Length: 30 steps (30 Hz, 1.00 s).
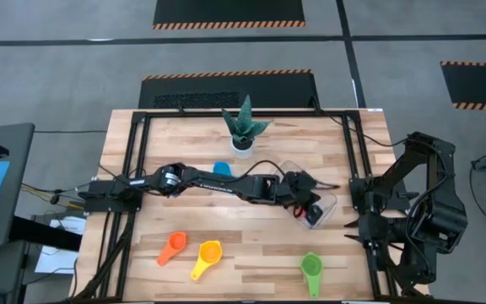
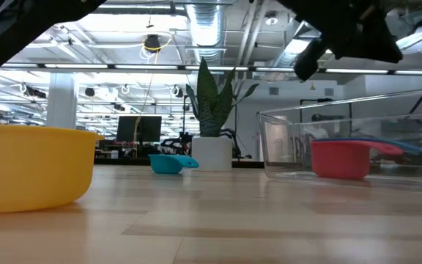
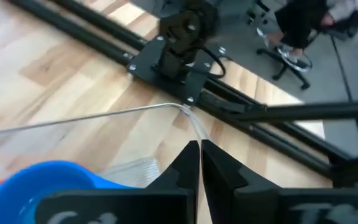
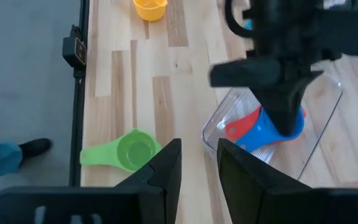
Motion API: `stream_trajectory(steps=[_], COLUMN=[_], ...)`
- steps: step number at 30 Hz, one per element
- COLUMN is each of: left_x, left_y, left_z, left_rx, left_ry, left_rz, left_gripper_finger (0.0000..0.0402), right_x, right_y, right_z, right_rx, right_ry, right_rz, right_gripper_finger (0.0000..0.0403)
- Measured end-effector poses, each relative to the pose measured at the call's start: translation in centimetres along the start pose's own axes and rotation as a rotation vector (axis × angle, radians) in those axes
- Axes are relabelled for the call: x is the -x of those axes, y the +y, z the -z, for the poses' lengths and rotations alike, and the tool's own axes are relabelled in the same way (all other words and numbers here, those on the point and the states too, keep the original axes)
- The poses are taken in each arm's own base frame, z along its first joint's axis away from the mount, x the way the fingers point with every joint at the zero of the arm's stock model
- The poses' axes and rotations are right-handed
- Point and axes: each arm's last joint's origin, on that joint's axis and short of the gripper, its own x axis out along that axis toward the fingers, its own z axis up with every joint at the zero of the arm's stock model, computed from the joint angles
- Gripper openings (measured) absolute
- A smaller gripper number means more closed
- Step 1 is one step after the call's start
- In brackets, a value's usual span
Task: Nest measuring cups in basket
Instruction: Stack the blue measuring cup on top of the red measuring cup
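Observation:
The clear basket (image 1: 329, 196) stands right of the table's middle. A red cup (image 2: 339, 158) lies in it with a blue cup (image 4: 279, 132) on top. My left gripper (image 3: 199, 154) hangs shut above the basket, clear of both cups. The light blue cup (image 1: 221, 169) sits near the plant. The orange (image 1: 173, 247), yellow (image 1: 209, 253) and green (image 1: 311, 267) cups rest along the near edge. My right gripper (image 4: 199, 163) waits open at the table's right edge.
A white pot with a spiky green plant (image 1: 242, 143) stands toward the far edge, behind the light blue cup. The left arm stretches across the table's middle from the left. A black frame rail (image 1: 354, 169) runs just right of the basket.

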Motion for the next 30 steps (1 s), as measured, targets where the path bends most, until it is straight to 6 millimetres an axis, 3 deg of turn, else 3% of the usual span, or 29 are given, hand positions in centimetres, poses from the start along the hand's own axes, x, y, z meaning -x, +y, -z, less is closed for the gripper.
stream_trajectory(steps=[11,14,17,21,25,30], left_x=[0.0,1.1,4.6,12.6,17.8,24.2], left_y=[0.3,-0.2,-1.2,-1.9,-1.5,-1.6], left_z=[0.1,-0.6,-2.3,-5.5,-5.8,-6.4], left_rx=[-0.205,-0.231,-0.325,-0.453,-0.552,-0.594], left_ry=[0.022,0.034,0.085,0.161,0.270,0.278], left_rz=[-0.022,0.026,0.046,0.009,-0.120,-0.249], left_gripper_finger=[0.0000,0.0000,0.0000,0.0000,0.0000,0.0000], right_x=[-0.3,-0.6,-1.1,-1.7,-3.1,-6.5], right_y=[0.1,0.0,0.1,0.2,-0.6,-2.1], right_z=[-0.3,-0.7,-1.4,-2.6,-4.0,-6.2], right_rx=[-0.232,-0.310,-0.360,-0.383,-0.385,-0.327], right_ry=[-0.004,-0.010,-0.025,-0.051,-0.054,0.011], right_rz=[0.002,0.005,-0.011,-0.034,0.015,0.128], right_gripper_finger=[0.0127,0.0127,0.0127,0.0127,0.0127,0.0127])
